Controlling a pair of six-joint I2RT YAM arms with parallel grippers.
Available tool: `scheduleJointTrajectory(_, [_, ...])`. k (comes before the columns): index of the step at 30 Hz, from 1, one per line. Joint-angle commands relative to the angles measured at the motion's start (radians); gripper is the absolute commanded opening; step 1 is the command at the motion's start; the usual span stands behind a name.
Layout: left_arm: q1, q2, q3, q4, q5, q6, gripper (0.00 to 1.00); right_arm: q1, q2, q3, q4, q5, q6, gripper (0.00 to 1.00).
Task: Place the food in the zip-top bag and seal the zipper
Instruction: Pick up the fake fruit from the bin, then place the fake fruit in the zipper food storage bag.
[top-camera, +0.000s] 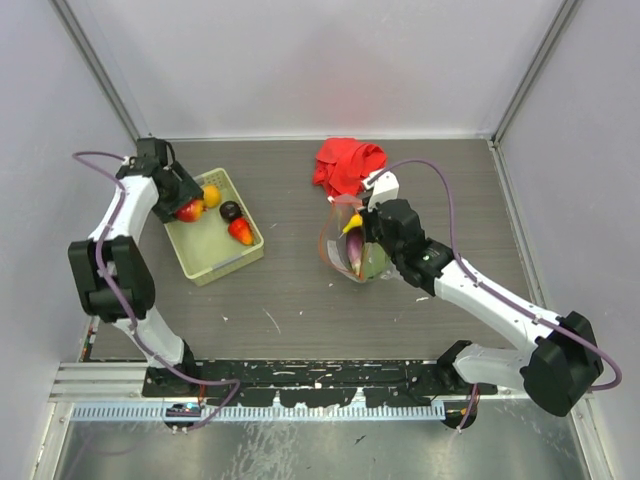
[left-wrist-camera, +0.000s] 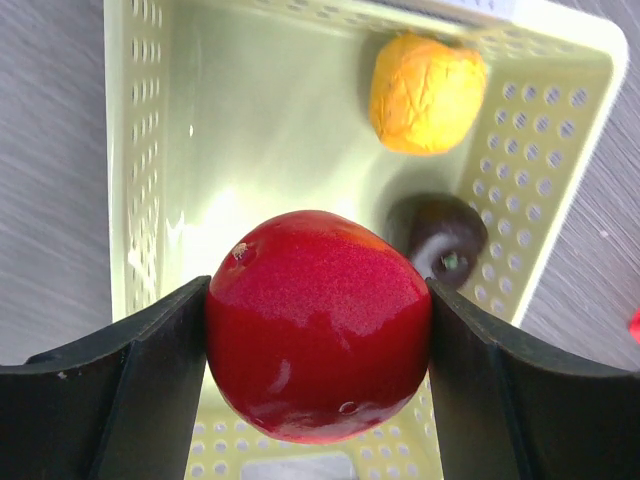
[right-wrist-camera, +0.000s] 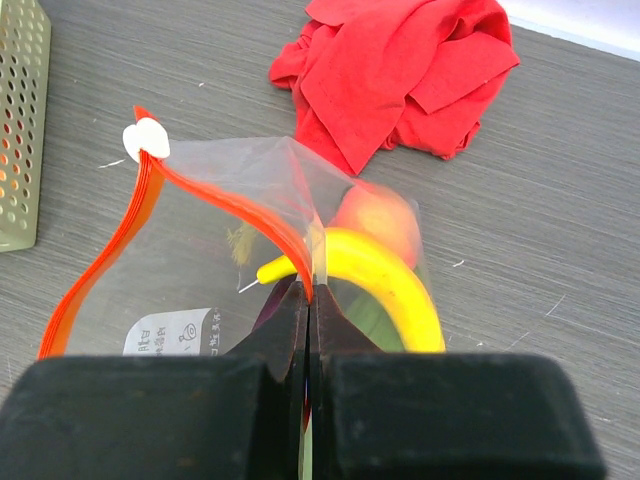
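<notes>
Glossy red round toy fruit (left-wrist-camera: 318, 320) clamped between both fingers of the left end effector (top-camera: 187, 207), above the pale green slotted plastic basket (left-wrist-camera: 250, 150).

In the basket: wrinkled orange toy fruit (left-wrist-camera: 425, 92) at the far wall, dark purple toy piece (left-wrist-camera: 440, 235) against the right wall, the two apart. Right end effector (right-wrist-camera: 310, 310) pinched tight on the mouth edge of the clear thin zip-top bag (right-wrist-camera: 230, 230). The bag's red-orange zipper strip (right-wrist-camera: 100, 270) bows open to the left. Yellow toy banana (right-wrist-camera: 400, 290) lies inside the bag. Crumpled red cloth (right-wrist-camera: 400, 70) just behind the bag, near the rear edge. Bare dark worktop (top-camera: 300, 300) between basket and bag. The basket sits toward the left rear corner.
</notes>
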Motion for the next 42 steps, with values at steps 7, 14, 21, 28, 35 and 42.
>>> scheduleJointTrajectory(7, [-0.077, -0.337, -0.22, 0.106, 0.201, -0.062, 0.47, -0.005, -0.031, 0.075, -0.037, 0.057, 0.049, 0.0])
scheduleJointTrajectory(14, [-0.231, -0.528, -0.338, 0.202, 0.25, -0.097, 0.47, -0.006, -0.064, 0.075, -0.07, 0.056, 0.067, 0.0])
scheduleJointTrajectory(21, [-0.41, -0.629, -0.377, 0.292, 0.241, -0.121, 0.48, -0.005, -0.079, 0.095, -0.107, 0.056, 0.077, 0.0])
scheduleJointTrajectory(28, [-0.593, -0.653, -0.365, 0.381, 0.206, -0.114, 0.48, -0.006, -0.074, 0.16, -0.215, 0.059, 0.048, 0.01])
scheduleJointTrajectory(35, [-0.754, -0.619, -0.352, 0.46, 0.141, -0.094, 0.48, -0.004, -0.058, 0.215, -0.287, 0.058, 0.041, 0.01])
scheduleJointTrajectory(42, [-0.889, -0.553, -0.32, 0.545, 0.055, -0.065, 0.46, -0.004, -0.058, 0.219, -0.284, 0.026, 0.05, 0.01])
